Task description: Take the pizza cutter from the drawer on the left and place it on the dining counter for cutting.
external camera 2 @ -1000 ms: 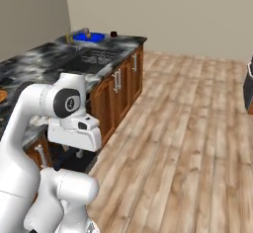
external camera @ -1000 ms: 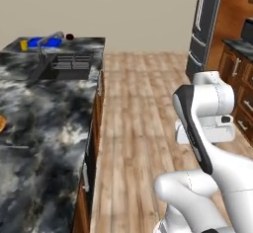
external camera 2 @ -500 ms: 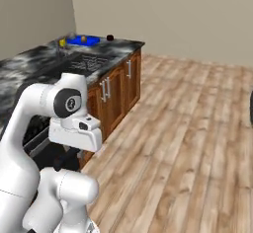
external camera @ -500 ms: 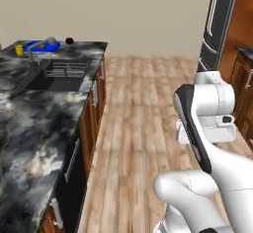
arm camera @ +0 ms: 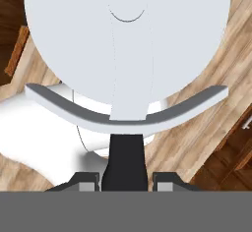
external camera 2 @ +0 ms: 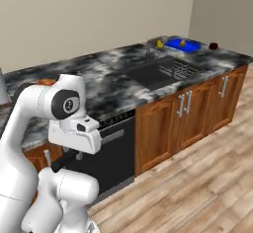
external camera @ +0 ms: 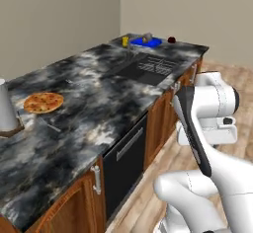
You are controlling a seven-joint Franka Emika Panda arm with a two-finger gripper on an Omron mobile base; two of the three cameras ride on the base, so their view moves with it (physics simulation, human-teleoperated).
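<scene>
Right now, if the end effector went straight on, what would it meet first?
Probably the robot's own white arm base; the end effector points down, its gripped white-wheeled pizza cutter leading. Depth unclear.

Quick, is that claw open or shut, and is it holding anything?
Gripper: fingertips slightly apart, a dark shape between them; gripping a pizza cutter by its handle.

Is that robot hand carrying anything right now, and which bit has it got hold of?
Apparently yes: the gripper clasps a pizza cutter with a pale round wheel by its dark handle.
</scene>
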